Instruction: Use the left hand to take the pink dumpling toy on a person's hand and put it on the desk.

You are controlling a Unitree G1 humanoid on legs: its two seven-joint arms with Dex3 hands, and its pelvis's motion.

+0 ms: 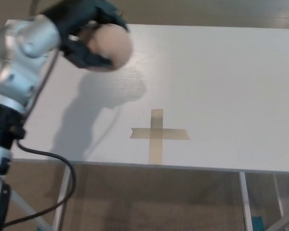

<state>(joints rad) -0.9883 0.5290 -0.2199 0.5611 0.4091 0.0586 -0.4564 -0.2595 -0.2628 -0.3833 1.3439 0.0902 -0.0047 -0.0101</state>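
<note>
Left hand [86, 33]: far left of the tabletop [221, 77], raised above it.
Dumpling toy [111, 45]: in the left hand's fingers [89, 60].
Tape cross [158, 134]: on the tabletop, near its front edge, right of the hand.
</note>
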